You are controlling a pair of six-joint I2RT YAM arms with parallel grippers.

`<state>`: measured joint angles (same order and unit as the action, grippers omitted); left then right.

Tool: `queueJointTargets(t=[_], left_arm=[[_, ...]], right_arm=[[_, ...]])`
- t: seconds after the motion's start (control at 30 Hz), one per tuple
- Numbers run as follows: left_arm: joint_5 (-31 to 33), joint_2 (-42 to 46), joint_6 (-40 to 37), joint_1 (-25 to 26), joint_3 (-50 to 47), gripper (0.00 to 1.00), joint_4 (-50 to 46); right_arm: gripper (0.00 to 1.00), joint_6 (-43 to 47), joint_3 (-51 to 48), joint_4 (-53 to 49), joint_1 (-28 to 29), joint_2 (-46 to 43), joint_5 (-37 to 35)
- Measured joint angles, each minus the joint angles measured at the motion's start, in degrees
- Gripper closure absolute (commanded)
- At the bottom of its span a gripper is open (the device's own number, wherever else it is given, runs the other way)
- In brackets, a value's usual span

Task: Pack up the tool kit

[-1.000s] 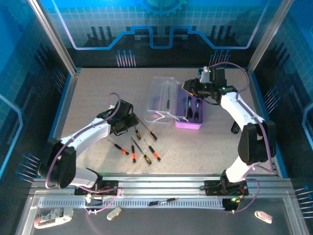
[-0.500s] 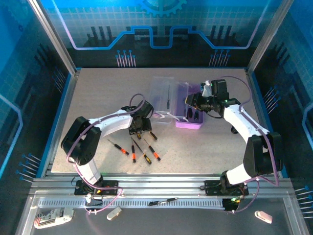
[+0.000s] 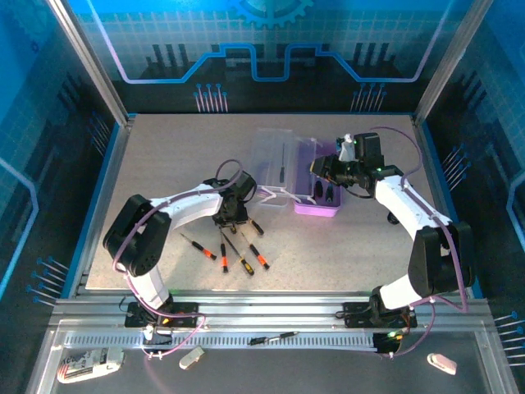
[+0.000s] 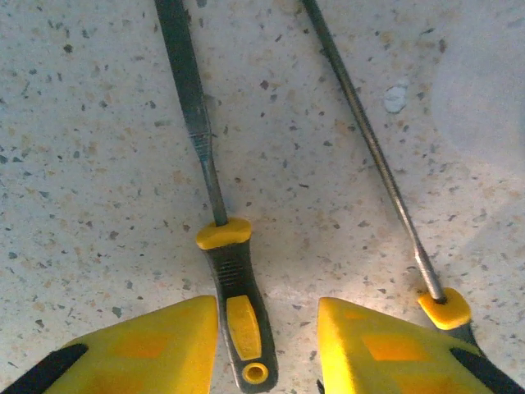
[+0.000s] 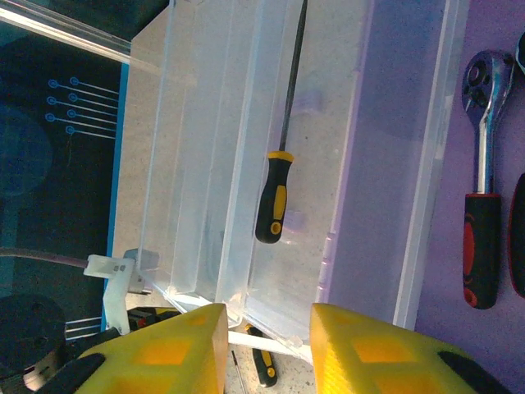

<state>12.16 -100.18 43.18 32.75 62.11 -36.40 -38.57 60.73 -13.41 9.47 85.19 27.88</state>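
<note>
The tool kit lies open: purple base (image 3: 321,207), (image 5: 385,123) and clear lid (image 3: 271,156), (image 5: 205,164). One black-and-yellow screwdriver (image 5: 274,195) lies in the lid. A red-and-black ratchet (image 5: 482,238) sits in the base. Several loose screwdrivers (image 3: 241,256) lie on the table in front of the case. My left gripper (image 3: 230,217), (image 4: 267,310) is low over them, open, its jaws straddling a yellow-and-black handle (image 4: 238,316) with a gap on the right. A second screwdriver (image 4: 385,172) lies just right of it. My right gripper (image 3: 323,169), (image 5: 269,328) hovers open and empty over the purple base.
The speckled table (image 3: 164,164) is ringed by blue enclosure walls. A black screwdriver (image 3: 275,336) lies on the front rail. White objects (image 3: 90,365), (image 3: 191,357), (image 3: 443,361) sit on the front ledge. The left arm's elbow (image 3: 135,222) stands over the table's left half.
My left arm swung right and came down over a yellow-handled screwdriver, its jaws narrowing around the handle. My right gripper shifted slightly toward the near side of the case.
</note>
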Motion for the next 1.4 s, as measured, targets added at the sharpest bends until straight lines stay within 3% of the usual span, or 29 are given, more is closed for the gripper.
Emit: queueJointTargets(t=[0.37,0.47,1.17,1.4], left_arm=[[0.0,-0.6,-0.2,0.0,0.0,0.64,-1.3],[0.0,-0.9,-0.4,0.0,0.0,0.7,-1.2],[-0.2,-2.0,-1.1,-1.2,-1.2,0.71,-0.4],[-0.2,-1.2,-1.1,-1.2,-2.2,0.79,0.2]], right_arm=[[0.68,-0.4,0.0,1.1,0.2,0.5,0.0],[0.68,-0.4,0.0,1.0,0.3,0.8,0.0],[0.68,-0.7,0.0,1.0,0.4,0.8,0.0],[0.68,-1.2,0.0,1.0,1.5,0.8,-0.1]])
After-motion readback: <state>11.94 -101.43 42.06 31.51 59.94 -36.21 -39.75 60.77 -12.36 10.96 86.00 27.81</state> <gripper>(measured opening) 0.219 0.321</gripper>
